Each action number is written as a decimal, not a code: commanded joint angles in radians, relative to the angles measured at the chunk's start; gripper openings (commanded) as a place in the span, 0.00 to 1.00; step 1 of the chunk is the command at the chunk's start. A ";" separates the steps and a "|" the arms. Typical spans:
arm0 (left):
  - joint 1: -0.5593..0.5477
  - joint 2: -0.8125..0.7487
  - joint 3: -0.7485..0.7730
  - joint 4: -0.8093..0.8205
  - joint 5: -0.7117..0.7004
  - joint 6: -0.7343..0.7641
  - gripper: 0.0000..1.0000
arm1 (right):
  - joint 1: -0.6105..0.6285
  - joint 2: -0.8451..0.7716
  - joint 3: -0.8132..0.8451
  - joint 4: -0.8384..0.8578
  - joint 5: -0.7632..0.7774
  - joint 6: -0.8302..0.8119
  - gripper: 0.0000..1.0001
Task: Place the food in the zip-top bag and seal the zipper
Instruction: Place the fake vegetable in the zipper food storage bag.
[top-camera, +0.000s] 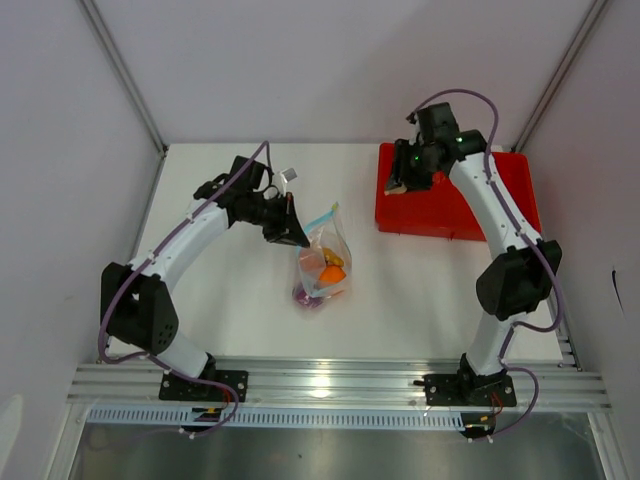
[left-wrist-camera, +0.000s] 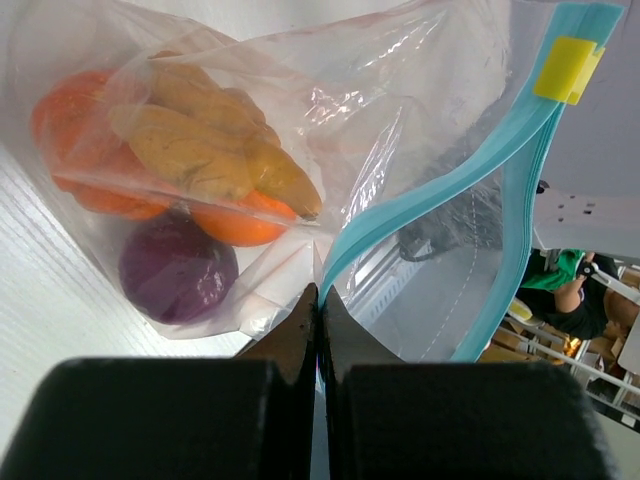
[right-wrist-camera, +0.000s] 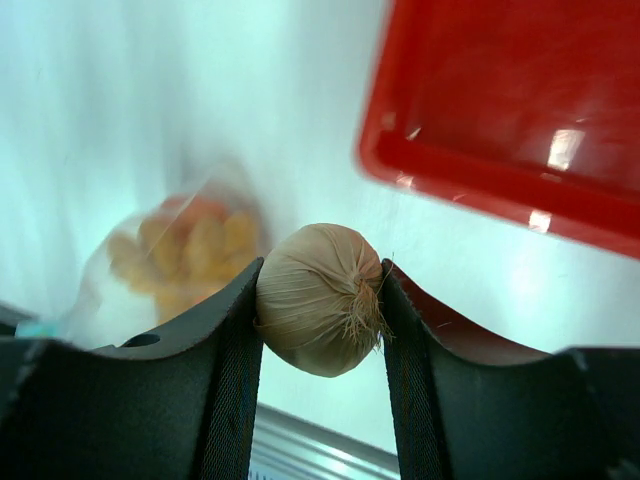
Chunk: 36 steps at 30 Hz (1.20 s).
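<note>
Bagging so far: orange pieces (left-wrist-camera: 235, 225), yellow chunks (left-wrist-camera: 200, 150) and a purple round piece (left-wrist-camera: 178, 268) lie inside the zip-top bag (top-camera: 322, 265), mid-table.
Left gripper (left-wrist-camera: 320, 300): pinched tight on the bag's mouth edge; the blue zipper (left-wrist-camera: 440, 190) gapes unsealed.
Right gripper (right-wrist-camera: 320, 275): clamping a garlic-like whitish piece (right-wrist-camera: 320, 305) over the red tray (top-camera: 430, 215), at its 10 o'clock corner, toward the bag's 1 o'clock.
Left to do: bag that piece, then seal.

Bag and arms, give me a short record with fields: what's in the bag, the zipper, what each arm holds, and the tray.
bag: clear, mid-table, between the arms
in bag: orange pieces, yellow chunks, purple ball
zipper: strips apart, not sealed
left jaws: shut on the bag's mouth edge
right jaws: shut on a garlic, by the tray
tray: red, far right
</note>
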 joint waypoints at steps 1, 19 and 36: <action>0.006 0.000 0.057 -0.022 -0.029 -0.014 0.00 | 0.092 -0.129 -0.056 0.045 -0.043 -0.031 0.31; 0.003 -0.013 0.074 -0.016 -0.019 -0.060 0.00 | 0.473 -0.220 -0.149 0.098 -0.181 -0.209 0.39; -0.001 -0.064 0.037 -0.019 -0.023 -0.043 0.01 | 0.510 -0.245 -0.182 0.099 -0.118 -0.210 0.99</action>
